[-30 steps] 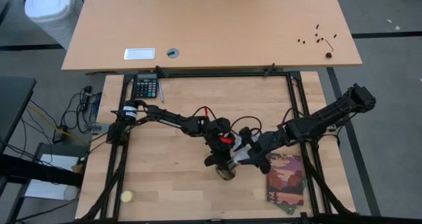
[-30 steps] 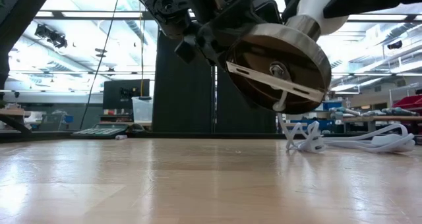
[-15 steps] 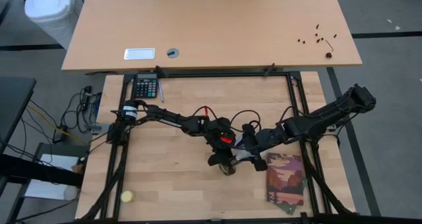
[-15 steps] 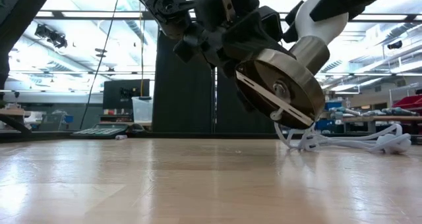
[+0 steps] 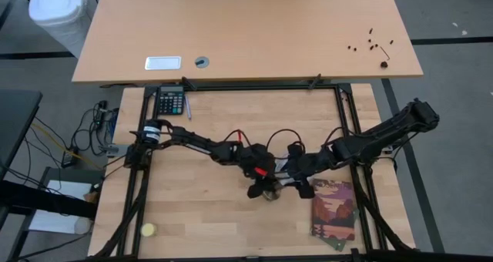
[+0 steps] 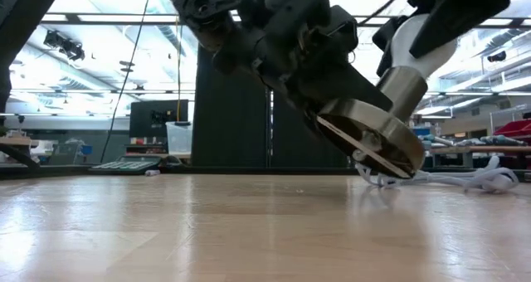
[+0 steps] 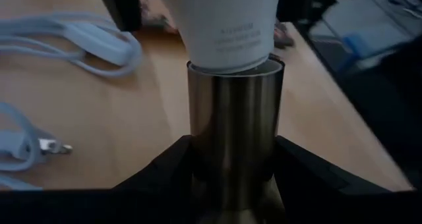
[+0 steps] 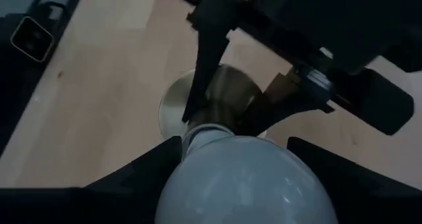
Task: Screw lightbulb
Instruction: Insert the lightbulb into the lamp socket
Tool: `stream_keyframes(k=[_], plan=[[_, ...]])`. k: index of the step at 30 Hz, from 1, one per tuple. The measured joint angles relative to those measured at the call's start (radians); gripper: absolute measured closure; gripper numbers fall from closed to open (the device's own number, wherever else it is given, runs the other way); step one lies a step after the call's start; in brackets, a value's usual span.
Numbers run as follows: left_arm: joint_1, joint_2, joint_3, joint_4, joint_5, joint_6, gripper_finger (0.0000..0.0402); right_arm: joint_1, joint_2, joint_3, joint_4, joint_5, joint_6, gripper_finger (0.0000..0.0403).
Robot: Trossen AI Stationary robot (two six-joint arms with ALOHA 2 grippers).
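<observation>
A: Since the earlier frame, your socket [image 6: 365, 137] tips flatter and sits lower over the worktop [image 6: 166, 232].

B: Holdings? Left hand [image 7: 231, 184] clamped on one socket, steadying it; right hand [image 8: 237, 178] clamped on one lightbulb [image 8: 244, 178], seated in the socket's mouth for turning. One cable [image 6: 465, 179] lies behind.

The lightbulb [image 7: 227, 26] is frosted white; the socket [image 7: 234, 125] below it is brushed brass. Beside the socket, the desk [image 5: 200, 208] is pale wood, with a white cord [image 7: 72, 39].
</observation>
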Motion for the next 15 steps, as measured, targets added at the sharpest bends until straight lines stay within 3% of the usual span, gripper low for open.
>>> stream_keyframes(k=[5,15], plan=[[-0.005,0.000,-0.038,0.113,-0.155,0.002,0.0213,-0.043,0.000,0.073,-0.136,0.004,-0.016,0.0124],[-0.025,0.008,-0.112,0.324,-0.404,-0.001,0.0213,-0.109,0.001,0.104,-0.218,-0.048,-0.045,0.0125]])
